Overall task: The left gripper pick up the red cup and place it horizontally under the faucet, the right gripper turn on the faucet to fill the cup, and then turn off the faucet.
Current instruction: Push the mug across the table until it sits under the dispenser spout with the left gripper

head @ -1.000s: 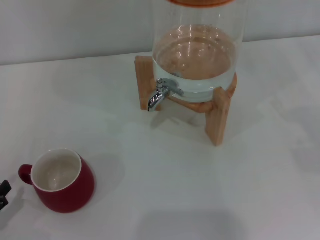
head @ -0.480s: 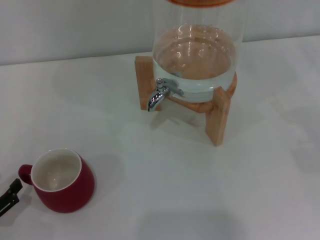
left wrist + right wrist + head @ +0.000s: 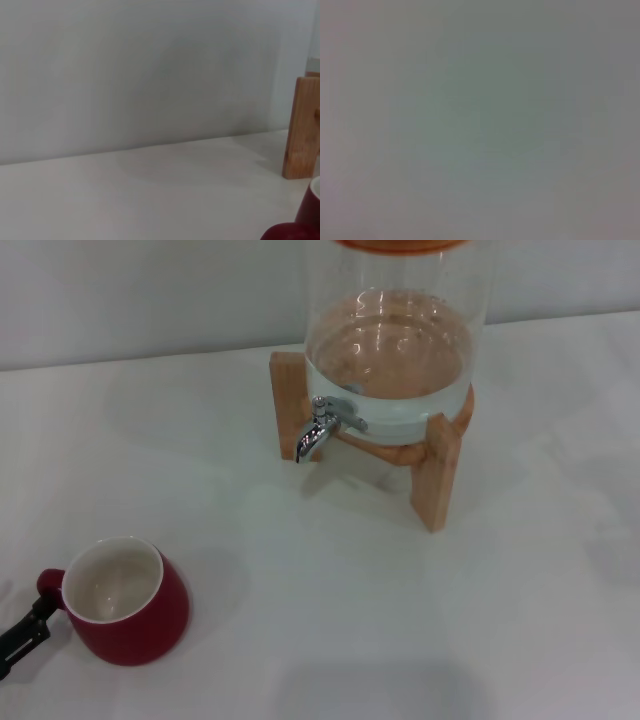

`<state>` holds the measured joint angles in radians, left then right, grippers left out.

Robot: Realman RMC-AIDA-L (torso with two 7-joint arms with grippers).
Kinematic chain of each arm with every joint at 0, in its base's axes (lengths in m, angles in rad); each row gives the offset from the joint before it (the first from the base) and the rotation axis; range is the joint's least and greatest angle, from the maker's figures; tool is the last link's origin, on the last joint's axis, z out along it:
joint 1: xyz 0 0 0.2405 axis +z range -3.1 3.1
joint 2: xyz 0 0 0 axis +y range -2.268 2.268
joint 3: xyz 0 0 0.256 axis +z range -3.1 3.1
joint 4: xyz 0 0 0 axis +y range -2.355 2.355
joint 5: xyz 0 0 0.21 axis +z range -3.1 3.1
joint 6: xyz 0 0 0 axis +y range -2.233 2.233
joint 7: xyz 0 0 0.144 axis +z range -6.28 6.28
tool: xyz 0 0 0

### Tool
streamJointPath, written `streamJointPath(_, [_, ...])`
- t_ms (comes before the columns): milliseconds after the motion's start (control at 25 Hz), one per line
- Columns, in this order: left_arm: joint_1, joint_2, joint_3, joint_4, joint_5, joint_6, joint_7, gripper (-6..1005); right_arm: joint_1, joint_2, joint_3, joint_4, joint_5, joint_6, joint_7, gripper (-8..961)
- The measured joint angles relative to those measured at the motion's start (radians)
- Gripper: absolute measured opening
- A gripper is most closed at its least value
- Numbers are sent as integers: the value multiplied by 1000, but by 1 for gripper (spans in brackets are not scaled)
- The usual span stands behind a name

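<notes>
From the head view, the red cup (image 3: 125, 600) sits upright on the white desk (image 3: 330, 610), near the front on the robot's left, with its little handle (image 3: 48, 586) pointing out to the left side. The faucet (image 3: 318, 427) is well apart from it, farther back, sticking out of a big clear glass jar (image 3: 395, 335) with water in it, and the jar rests on a wooden stand (image 3: 435, 465). The left hand (image 3: 28, 629) pokes in low at the left edge, and its black tip is right at the cup's handle, maybe touching it. Only that tip shows, so I cannot tell if the hand is wide or narrow, and it does not look like it holds the cup yet. What could go wrong? The hand might bump the handle and spin or tip the cup, because it comes in from the side and the cup is smooth and round (shiny things slip easily). A weak pinch on that small loop could also let the cup drop when it is lifted. In the left wrist view, a bit of the red cup (image 3: 295, 225) shows in one corner, with a leg of the wooden stand (image 3: 301, 127) farther off. The right wrist view shows only plain grey, and the right hand is not seen anywhere.
</notes>
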<state>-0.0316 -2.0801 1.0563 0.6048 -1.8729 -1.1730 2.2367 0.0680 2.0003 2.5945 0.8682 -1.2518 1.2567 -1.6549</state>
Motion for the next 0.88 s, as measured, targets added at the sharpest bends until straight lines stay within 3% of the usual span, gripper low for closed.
streamJointPath(880, [-33,0,1,1,11,29,-5,828,-2,2,1,0,0,5,0,723])
